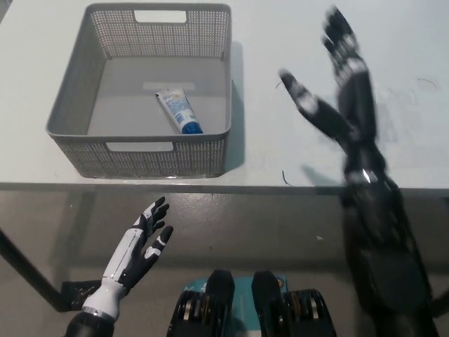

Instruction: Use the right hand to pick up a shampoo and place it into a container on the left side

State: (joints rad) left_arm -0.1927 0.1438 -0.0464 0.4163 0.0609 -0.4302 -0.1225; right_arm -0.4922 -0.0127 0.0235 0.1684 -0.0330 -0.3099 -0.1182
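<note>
A white and blue shampoo tube (179,111) lies flat on the floor of the grey mesh basket (77,144) at the table's left. My black right hand (342,91) is raised over the white table to the right of the basket, fingers spread apart and holding nothing; it is blurred by motion. My white left hand (142,243) rests open below the table's front edge at lower left.
The white table (280,42) stretches to the right of the basket, with a faint grey patch hidden behind my right hand. The table's front edge (210,186) runs across the middle of the picture, with dark floor beneath.
</note>
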